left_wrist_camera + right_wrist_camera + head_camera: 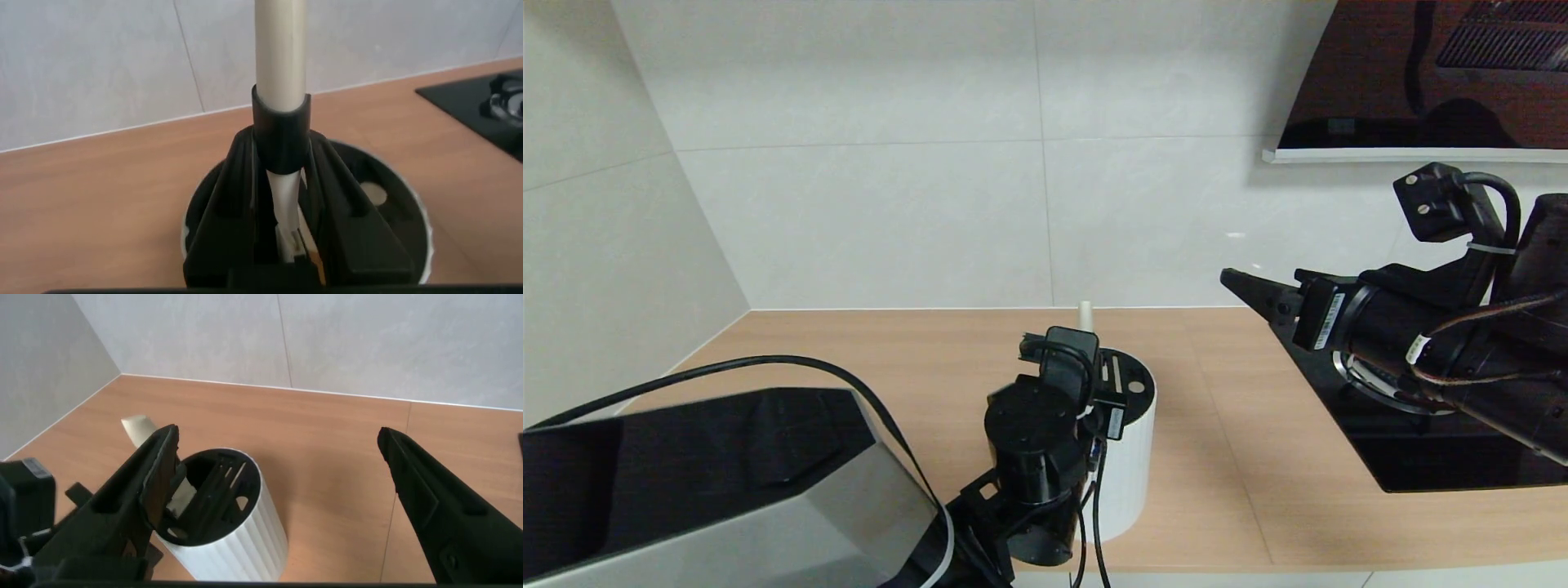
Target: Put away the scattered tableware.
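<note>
Utensil (280, 49) with a cream rod-like handle stands close to upright, long axis vertical, its lower end at the slotted black top of the white ribbed holder (1134, 465) on the counter (890, 351). The left gripper's (280, 155) jaws pinch the handle just above the holder. The right gripper (276, 439) hangs near the cooktop (1421, 465), jaws spread wide. A sticker (1327, 314) on its wrist carries print too small to read.

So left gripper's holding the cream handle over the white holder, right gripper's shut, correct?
Not quite: the right gripper is open and empty, per the right wrist view. The left gripper does hold the cream handle over the white holder.
</note>
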